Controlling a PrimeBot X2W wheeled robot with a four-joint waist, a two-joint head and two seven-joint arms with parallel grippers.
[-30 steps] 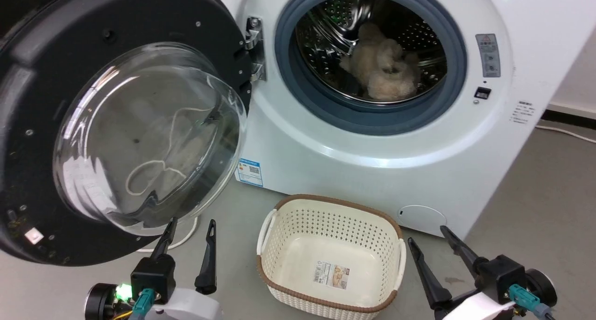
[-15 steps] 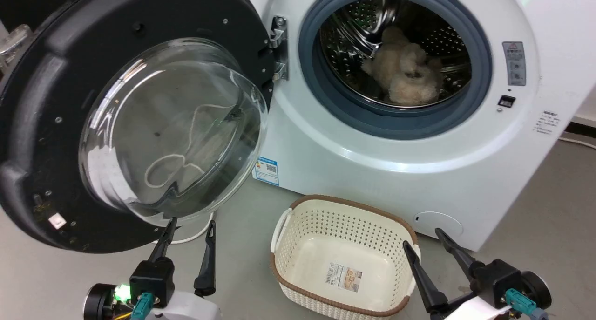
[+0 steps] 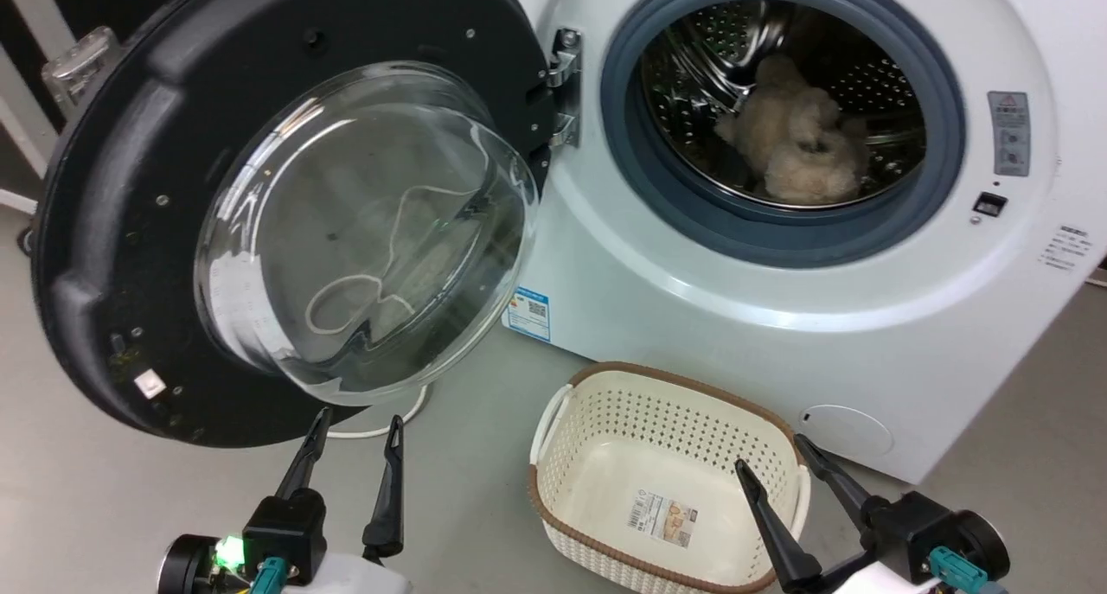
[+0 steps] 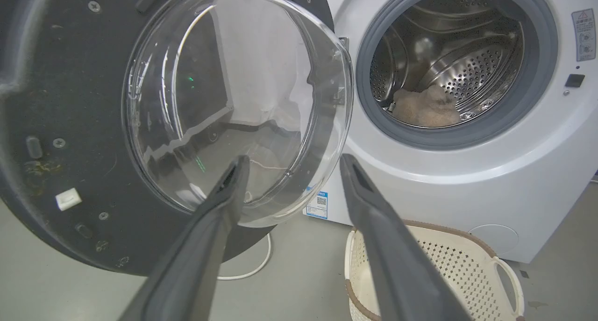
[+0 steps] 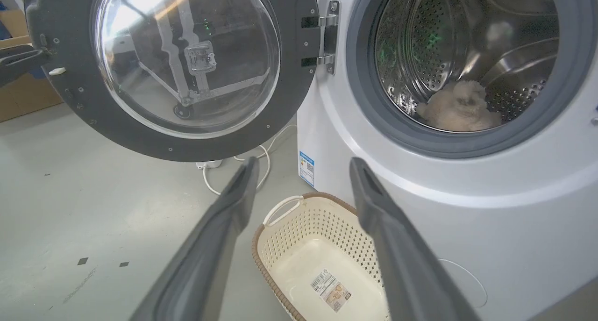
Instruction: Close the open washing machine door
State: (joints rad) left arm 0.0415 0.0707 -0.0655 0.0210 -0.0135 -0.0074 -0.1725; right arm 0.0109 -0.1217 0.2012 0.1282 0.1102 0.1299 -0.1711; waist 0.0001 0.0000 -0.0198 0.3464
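Drum point(image 3: 692, 49) holds a beige bundle point(image 3: 796, 144); basket point(image 3: 605, 385) stands before the machine point(image 3: 735, 317). Door point(image 3: 112, 231) hangs wide open at left, glass bulging robotward. Left gripper point(image 3: 360, 417), right gripper point(image 3: 770, 453) — fingers spread.

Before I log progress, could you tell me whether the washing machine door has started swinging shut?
No: the washing machine door keeps its angle to the washing machine; only the camera shifted.

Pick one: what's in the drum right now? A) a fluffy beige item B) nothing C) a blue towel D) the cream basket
A: a fluffy beige item lies in the steel drum of the washing machine, while the cream basket sits on the floor in front of it.
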